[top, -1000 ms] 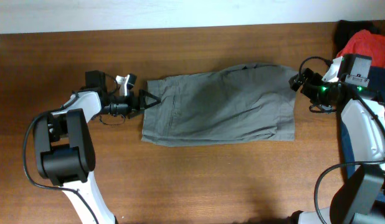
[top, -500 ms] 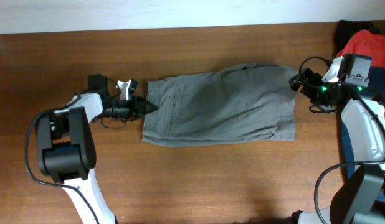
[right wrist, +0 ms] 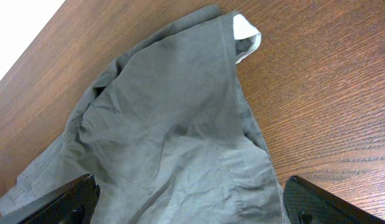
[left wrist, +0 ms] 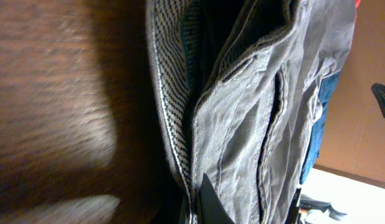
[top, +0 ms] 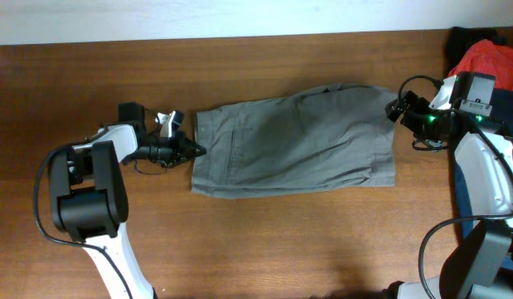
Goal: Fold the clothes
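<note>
The left gripper (top: 197, 150) has its fingers drawn close together and pinches the near edge of the shorts (top: 298, 141). From there the shorts run flat away from its fingertips, all the way across to the right gripper (top: 396, 110). That gripper has its jaws spread wide and hovers at the far upper corner, with the small white label (right wrist: 245, 28) just ahead of it. Nothing lies on the cloth between the two. Behind the right wrist a red-orange garment (top: 489, 56) is bunched at the table corner, and a dark blue garment (left wrist: 311, 155) lies beside that arm. Underneath is a brown wood-grain table (top: 281, 241), with a white wall (top: 240, 17) along its far edge.
</note>
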